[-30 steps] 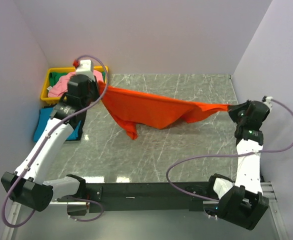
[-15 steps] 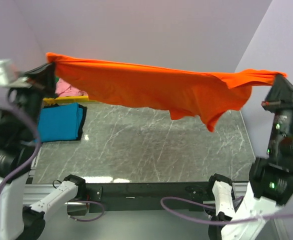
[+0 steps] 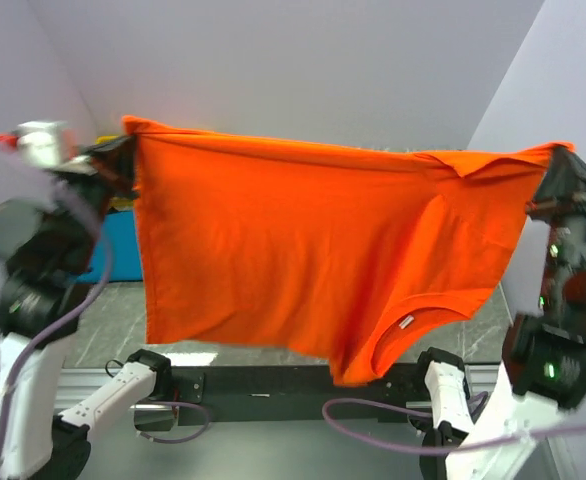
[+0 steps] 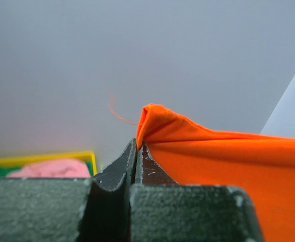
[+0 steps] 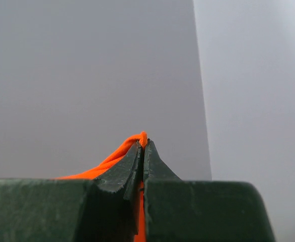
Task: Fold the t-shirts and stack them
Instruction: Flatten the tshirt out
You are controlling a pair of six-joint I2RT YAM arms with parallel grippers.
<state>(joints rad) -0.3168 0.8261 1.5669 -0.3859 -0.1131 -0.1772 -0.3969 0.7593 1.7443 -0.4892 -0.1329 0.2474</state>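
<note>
You are looking into a small space with 3 plain walls. The back wall (image 3: 303,60) is a soft grey-purple with no marks on it. The left wall (image 3: 13,60) and the right wall (image 3: 573,70) are the same pale colour, and the right wall looks a bit lighter. In your right wrist view, 2 walls meet in a straight line, darker on the left and brighter on the right. Down low you can see the table (image 3: 121,322). Its top looks like grey stone with thin white lines. A bright patch (image 3: 188,357) of light shines near its front edge. A black bar (image 3: 263,382) runs along that edge.
</note>
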